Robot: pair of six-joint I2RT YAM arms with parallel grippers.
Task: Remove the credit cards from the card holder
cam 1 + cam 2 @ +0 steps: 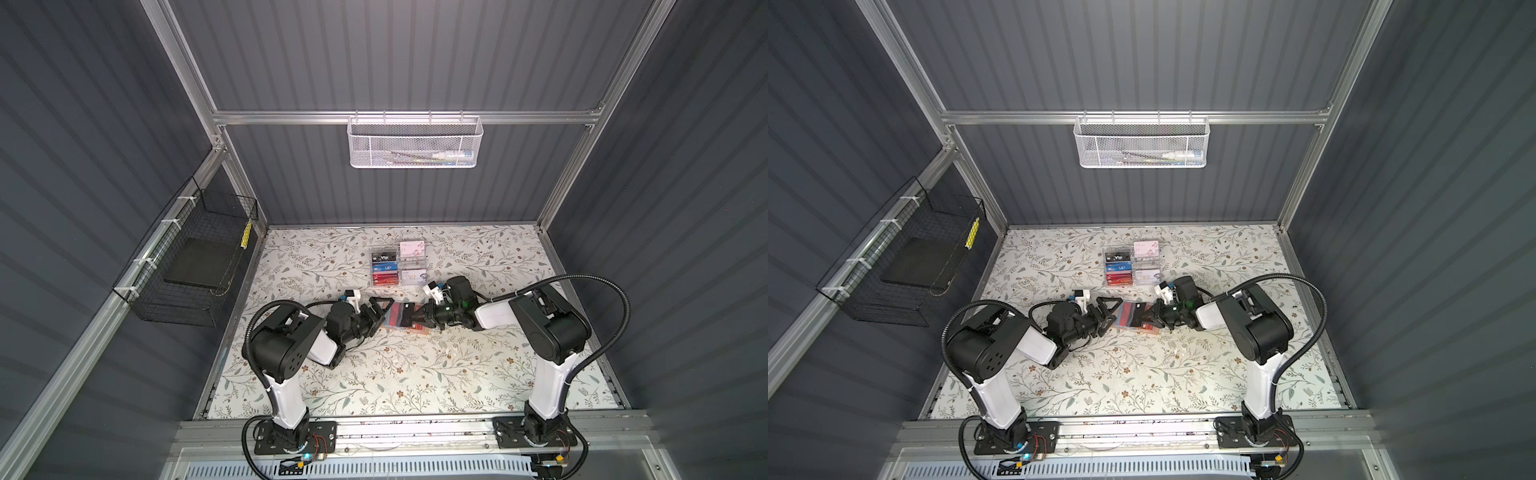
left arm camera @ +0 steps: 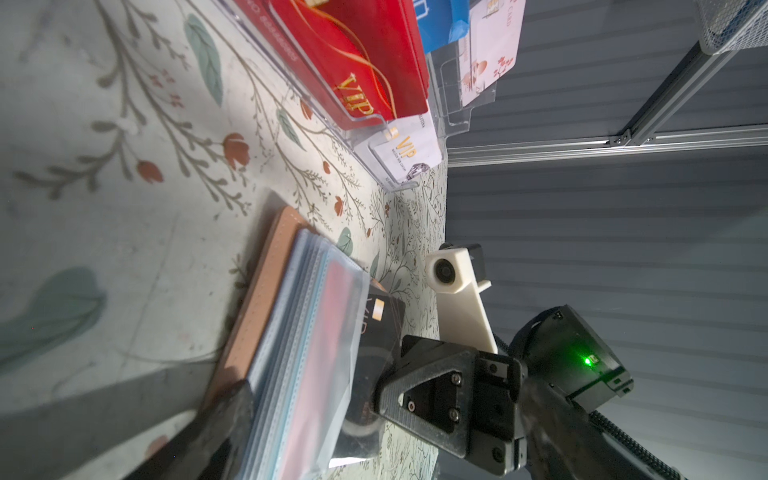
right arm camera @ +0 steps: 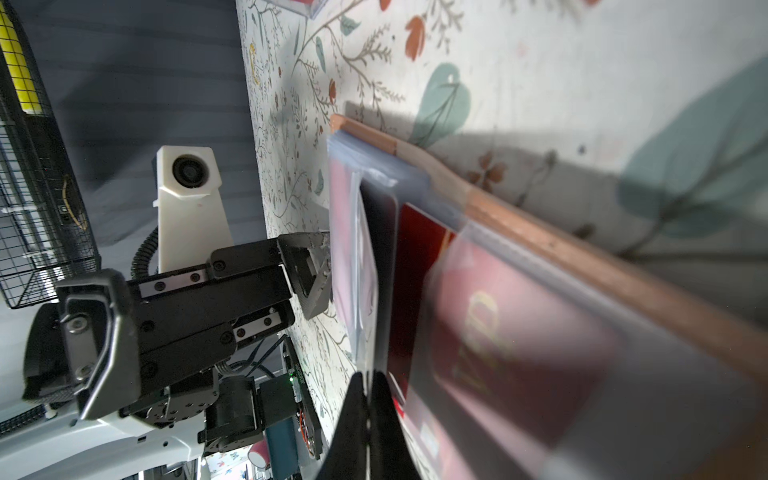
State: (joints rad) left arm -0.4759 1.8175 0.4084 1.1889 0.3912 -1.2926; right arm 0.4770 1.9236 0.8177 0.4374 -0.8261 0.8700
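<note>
The peach card holder [image 1: 415, 330] lies open on the floral table between both grippers, its clear sleeves up. A black credit card [image 1: 406, 314] sticks partway out of a sleeve, and my right gripper [image 1: 417, 318] is shut on its end. In the right wrist view the right gripper [image 3: 368, 409] pinches that black card [image 3: 380, 266] edge-on, beside a red VIP card [image 3: 519, 332] still in its sleeve. My left gripper [image 1: 380, 314] stands open at the holder's left edge. One of its fingertips [image 3: 316, 274] touches the sleeves. The left wrist view shows the peach cover [image 2: 266, 299] and the black card [image 2: 382, 324].
A clear acrylic rack [image 1: 399, 266] with several cards stands just behind the holder. A white mesh basket [image 1: 413, 141] hangs on the back wall. A black wire basket [image 1: 187, 266] hangs on the left wall.
</note>
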